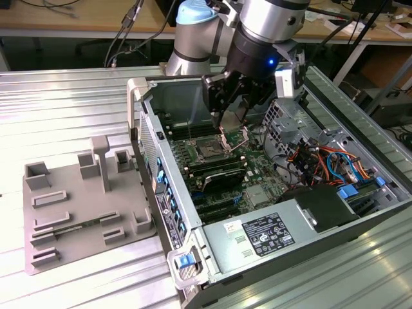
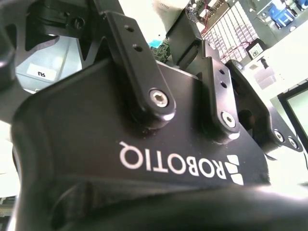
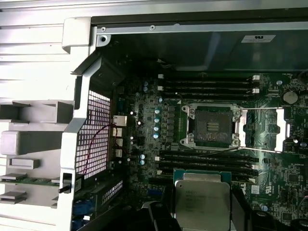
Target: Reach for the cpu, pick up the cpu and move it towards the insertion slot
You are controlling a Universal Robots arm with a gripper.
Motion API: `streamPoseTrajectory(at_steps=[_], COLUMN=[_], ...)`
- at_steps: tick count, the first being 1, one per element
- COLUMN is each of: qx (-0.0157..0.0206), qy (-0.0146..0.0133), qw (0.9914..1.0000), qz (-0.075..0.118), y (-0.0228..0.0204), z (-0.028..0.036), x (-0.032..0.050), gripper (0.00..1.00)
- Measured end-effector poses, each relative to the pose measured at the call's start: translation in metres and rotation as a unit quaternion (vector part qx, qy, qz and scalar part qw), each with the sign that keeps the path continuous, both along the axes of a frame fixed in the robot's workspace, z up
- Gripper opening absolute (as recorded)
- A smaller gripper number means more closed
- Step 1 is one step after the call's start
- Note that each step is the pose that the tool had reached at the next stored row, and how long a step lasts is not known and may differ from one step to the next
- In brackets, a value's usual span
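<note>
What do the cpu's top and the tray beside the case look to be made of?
cpu, held in the gripper: the top looks like brushed silvery metal, from its dull sheen; the rim looks like green circuit board. Tray: probably moulded plastic, matte uniform grey, with raised frames formed in one piece.

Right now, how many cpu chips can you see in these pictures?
1. The cpu sits between the fingers of the gripper, short of the empty insertion slot. Another one could be hidden behind the arm.
</note>
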State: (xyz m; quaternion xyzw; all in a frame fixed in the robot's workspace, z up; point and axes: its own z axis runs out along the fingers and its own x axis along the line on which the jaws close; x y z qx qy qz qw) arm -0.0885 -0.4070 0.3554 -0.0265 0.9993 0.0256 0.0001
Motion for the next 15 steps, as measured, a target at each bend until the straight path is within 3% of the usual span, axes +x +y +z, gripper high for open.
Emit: streamPoseTrajectory(at_steps=[15], qx=[0.0000], qy=[0.0000], qw=[1.00000], qz=[0.000], y=[0.0000], z=[-0.0021], x=[0.0066], gripper=[0.55])
